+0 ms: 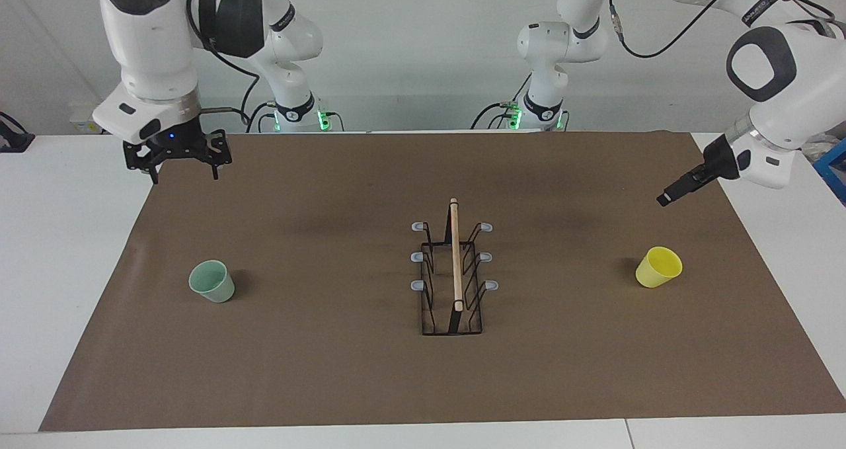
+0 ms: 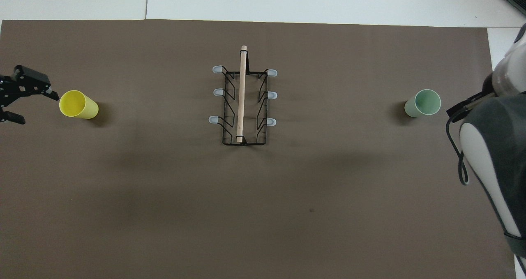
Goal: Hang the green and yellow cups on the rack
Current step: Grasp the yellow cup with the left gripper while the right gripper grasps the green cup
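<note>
Light was bright, even and from overhead. The cups [image 1: 212, 281] and rack [image 1: 452, 278] cast short soft shadows on the brown mat [image 1: 330, 369]. Both views were sharp, without glare.

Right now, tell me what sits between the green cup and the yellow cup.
Only the rack stands between the green cup and the yellow cup, on the brown mat; the overhead view shows it best.
</note>
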### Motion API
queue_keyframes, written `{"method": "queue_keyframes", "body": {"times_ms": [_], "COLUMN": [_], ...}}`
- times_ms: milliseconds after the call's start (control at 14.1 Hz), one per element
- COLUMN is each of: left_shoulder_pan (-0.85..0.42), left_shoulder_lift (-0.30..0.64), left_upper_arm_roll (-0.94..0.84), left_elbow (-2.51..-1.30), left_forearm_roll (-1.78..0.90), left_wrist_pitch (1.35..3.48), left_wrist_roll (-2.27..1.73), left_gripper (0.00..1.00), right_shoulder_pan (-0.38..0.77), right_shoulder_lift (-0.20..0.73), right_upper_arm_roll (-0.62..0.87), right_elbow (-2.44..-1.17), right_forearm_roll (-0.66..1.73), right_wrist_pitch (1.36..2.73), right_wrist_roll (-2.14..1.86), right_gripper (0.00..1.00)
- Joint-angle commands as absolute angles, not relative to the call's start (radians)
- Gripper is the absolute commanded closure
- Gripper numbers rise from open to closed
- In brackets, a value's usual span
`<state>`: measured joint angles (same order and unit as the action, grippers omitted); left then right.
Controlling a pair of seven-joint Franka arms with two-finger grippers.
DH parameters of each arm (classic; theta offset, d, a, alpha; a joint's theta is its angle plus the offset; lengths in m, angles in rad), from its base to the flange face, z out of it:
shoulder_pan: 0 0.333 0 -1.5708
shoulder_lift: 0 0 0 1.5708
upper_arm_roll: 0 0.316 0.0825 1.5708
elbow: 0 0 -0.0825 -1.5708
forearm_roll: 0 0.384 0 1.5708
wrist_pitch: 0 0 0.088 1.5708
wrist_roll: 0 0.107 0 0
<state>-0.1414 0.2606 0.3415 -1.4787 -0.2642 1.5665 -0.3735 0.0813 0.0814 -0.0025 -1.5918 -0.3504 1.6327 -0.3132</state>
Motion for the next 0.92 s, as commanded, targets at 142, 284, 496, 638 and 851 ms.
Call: {"method": "queue_keyframes", "body": {"times_ms": [142, 284, 496, 638, 851], "left_shoulder_pan": [-0.158, -0.155, -0.089, -0.069, -0.006], "left_shoulder_lift": [0.432, 0.488, 0.590, 0.632, 0.702], "left_upper_arm_roll": [0.419, 0.445, 0.459, 0.462, 0.457], "left_elbow": [-1.350, -1.335, -1.279, -1.272, -1.264], "left_forearm_roll": [-0.399, -0.435, -0.530, -0.540, -0.589], "left_wrist_pitch": [1.598, 1.631, 1.644, 1.705, 1.732], "left_wrist_roll": [-0.755, -0.880, -0.957, -0.971, -0.969], "left_gripper": [0.00, 0.00, 0.00, 0.00, 0.00], "right_shoulder_pan": [0.055, 0.060, 0.095, 0.080, 0.069], "right_shoulder_lift": [0.046, 0.049, 0.035, 0.015, 0.006], "right_upper_arm_roll": [-0.002, -0.002, 0.003, 0.002, 0.002], "right_elbow": [-1.649, -1.643, -1.670, -1.730, -1.787], "right_forearm_roll": [-0.402, -0.425, -0.607, -0.652, -0.745], "right_wrist_pitch": [1.629, 1.632, 1.696, 1.790, 1.833], "right_wrist_roll": [-0.590, -0.668, -1.196, -1.313, -1.325], "right_gripper": [0.00, 0.00, 0.00, 0.00, 0.00]}}
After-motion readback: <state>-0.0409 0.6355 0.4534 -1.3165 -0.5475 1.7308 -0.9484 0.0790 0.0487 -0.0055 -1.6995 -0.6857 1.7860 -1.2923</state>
